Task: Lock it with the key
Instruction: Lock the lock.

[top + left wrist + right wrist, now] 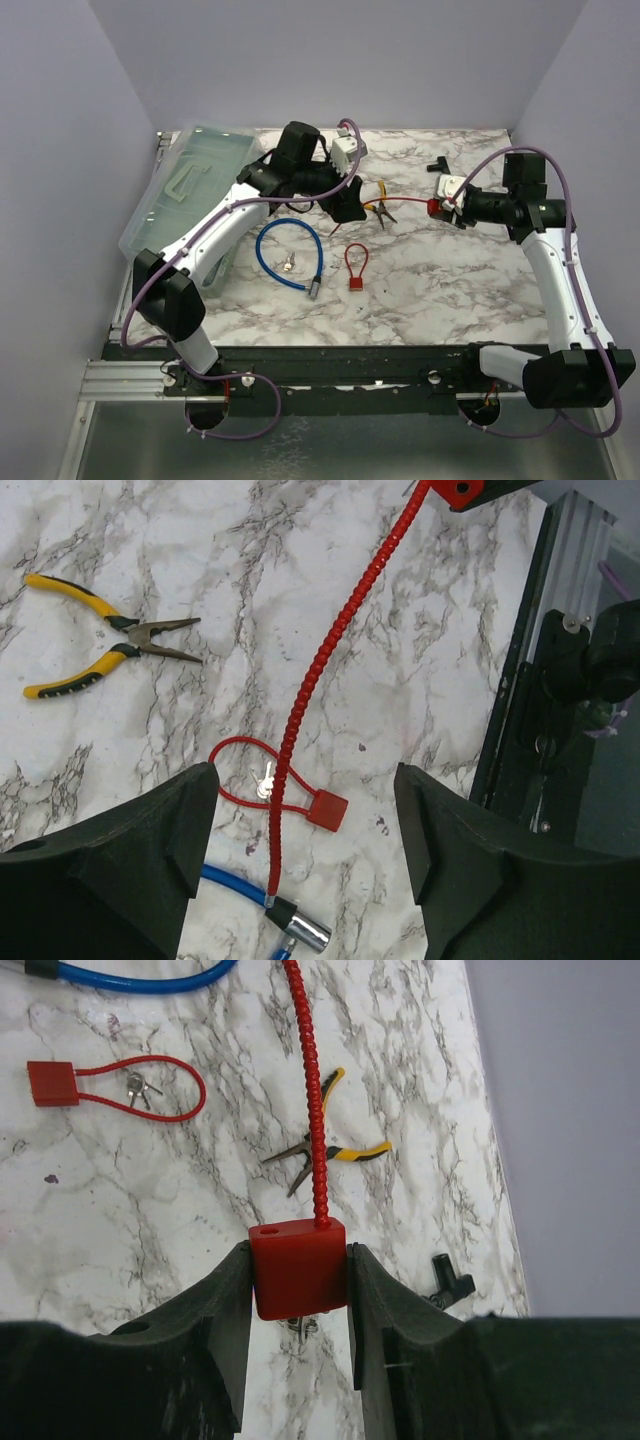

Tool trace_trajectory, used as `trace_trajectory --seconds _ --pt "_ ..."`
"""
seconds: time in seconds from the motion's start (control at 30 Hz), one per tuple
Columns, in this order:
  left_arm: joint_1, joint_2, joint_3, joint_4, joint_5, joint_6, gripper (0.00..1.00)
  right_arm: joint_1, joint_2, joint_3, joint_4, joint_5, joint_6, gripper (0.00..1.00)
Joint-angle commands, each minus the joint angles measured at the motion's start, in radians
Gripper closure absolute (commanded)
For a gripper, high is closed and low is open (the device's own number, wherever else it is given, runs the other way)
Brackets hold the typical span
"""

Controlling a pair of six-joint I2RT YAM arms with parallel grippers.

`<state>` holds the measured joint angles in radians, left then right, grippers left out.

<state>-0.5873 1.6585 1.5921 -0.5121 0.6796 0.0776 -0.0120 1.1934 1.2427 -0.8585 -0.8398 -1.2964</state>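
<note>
While my R gripper [298,1260] is clamped tight on the red lock body [300,1282], held up off the table [450,290], my L gripper [305,780] gapes wide w/ nothing in it, and the red cable [322,645] runs loose btwn its fingers. Risk: the free cable end hangs unheld over the small red lock [327,810] and blue lock [300,927], so it may snag there or swing off as I close, and the body may twist in the R pinch. Room: small red lock and blue lock under the cable, pliers [110,645] well apart, table's near rail [540,630] close on one side.
</note>
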Motion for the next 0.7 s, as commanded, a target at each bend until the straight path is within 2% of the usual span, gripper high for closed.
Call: trace_trajectory --seconds 0.0,0.23,0.37,0.57,0.6,0.63,0.67 --pt "-0.011 0.021 0.015 -0.063 -0.059 0.084 0.26 0.039 -0.028 0.032 0.043 -0.01 0.018 0.79" --pt "-0.017 0.039 0.021 -0.066 -0.104 0.106 0.39 0.075 -0.058 0.028 0.042 -0.021 0.014 0.79" --pt "-0.022 0.03 0.016 -0.066 -0.105 0.119 0.57 0.084 -0.062 0.026 0.038 -0.024 0.02 0.79" --pt "-0.022 0.0 0.01 -0.065 -0.105 0.116 0.91 0.086 -0.069 0.013 0.041 -0.039 0.043 0.78" --pt "-0.022 -0.006 0.011 -0.065 -0.109 0.114 0.99 0.086 -0.071 0.009 0.039 -0.044 0.046 0.75" --pt "-0.022 -0.014 0.01 -0.062 -0.118 0.113 1.0 0.086 -0.073 0.006 0.034 -0.049 0.047 0.7" --pt "-0.021 -0.022 0.009 -0.055 -0.128 0.11 1.0 0.085 -0.074 0.002 0.028 -0.056 0.048 0.59"
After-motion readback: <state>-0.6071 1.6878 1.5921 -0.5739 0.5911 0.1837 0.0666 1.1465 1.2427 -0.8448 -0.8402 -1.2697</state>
